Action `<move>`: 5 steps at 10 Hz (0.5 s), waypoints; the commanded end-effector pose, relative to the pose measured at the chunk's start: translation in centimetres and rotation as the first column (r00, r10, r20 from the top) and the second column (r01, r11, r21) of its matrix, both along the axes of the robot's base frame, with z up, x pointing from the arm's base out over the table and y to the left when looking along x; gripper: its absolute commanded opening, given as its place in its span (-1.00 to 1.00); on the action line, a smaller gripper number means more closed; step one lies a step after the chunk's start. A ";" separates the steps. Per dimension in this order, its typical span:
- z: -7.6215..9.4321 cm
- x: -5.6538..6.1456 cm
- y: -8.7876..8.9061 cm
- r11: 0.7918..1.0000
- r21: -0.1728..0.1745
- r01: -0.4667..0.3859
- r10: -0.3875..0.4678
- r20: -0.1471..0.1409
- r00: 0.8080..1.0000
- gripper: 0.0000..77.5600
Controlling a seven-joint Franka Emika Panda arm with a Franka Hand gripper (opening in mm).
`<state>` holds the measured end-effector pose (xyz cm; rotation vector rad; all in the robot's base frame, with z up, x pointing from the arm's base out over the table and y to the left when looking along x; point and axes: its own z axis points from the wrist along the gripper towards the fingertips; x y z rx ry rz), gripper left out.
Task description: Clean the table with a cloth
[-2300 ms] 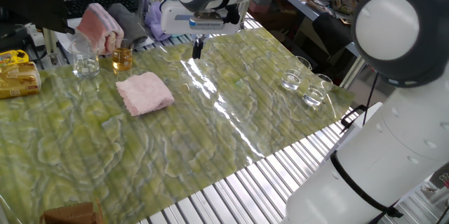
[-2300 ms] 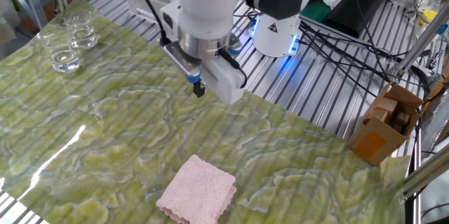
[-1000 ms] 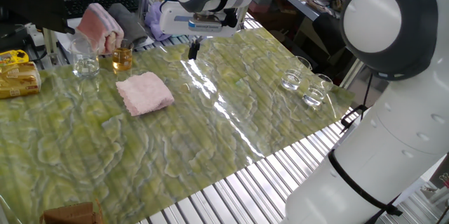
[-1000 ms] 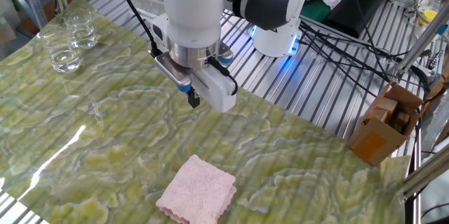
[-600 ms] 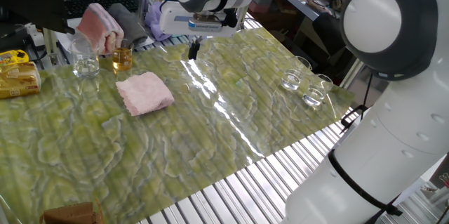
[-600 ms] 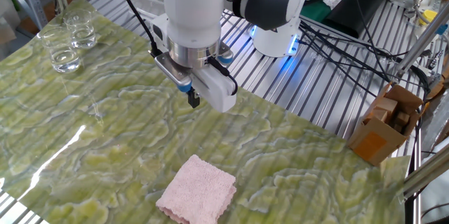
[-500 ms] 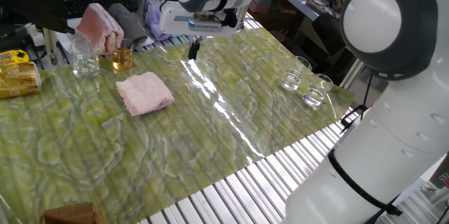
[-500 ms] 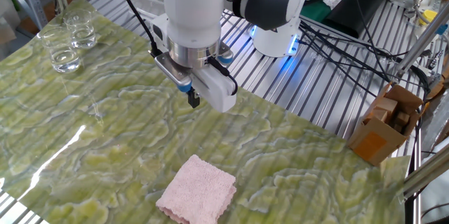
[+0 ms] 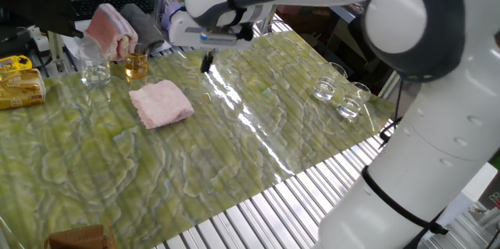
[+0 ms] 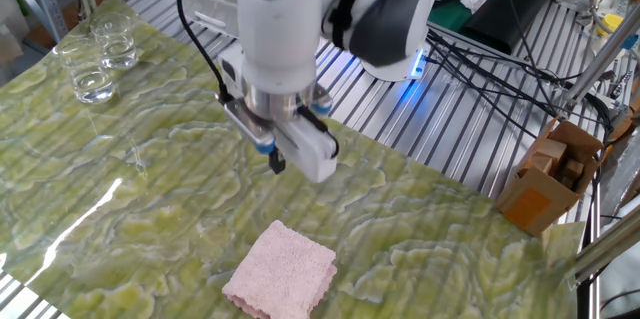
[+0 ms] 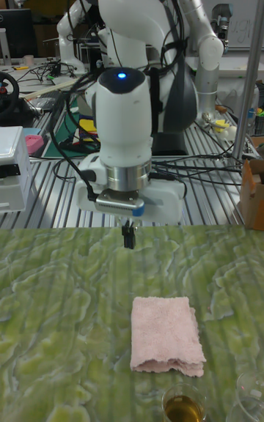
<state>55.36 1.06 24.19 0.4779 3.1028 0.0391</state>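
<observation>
— Bright, even light across all three views. Look at that white streak of glare running diagonally down the glossy table (image 9: 234, 147), brightest just past its middle.

— From the opposite side a thinner glint shows near the left edge of the cover, close to the clear glasses (image 10: 97, 59), which catch small highlights (overhead lamps, by the look of it).

— Shadows are soft. The cloth (image 11: 166, 334) throws only a faint dark rim along its near edge.

— A blue indicator light glows on top of the arm's wrist (image 11: 121, 76) in the tall view, and blue spills at the robot base (image 10: 395, 59).

— Focus is sharp on the tabletop, and the background clutter looks slightly softer.
</observation>
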 end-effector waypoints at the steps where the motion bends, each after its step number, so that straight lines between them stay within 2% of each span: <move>1: -1.2 1.1 0.7 1.000 -0.003 0.025 -0.025 0.021 0.999 -1.00; 5: -4.4 2.1 1.2 0.999 0.004 0.050 -0.050 0.053 0.997 -1.00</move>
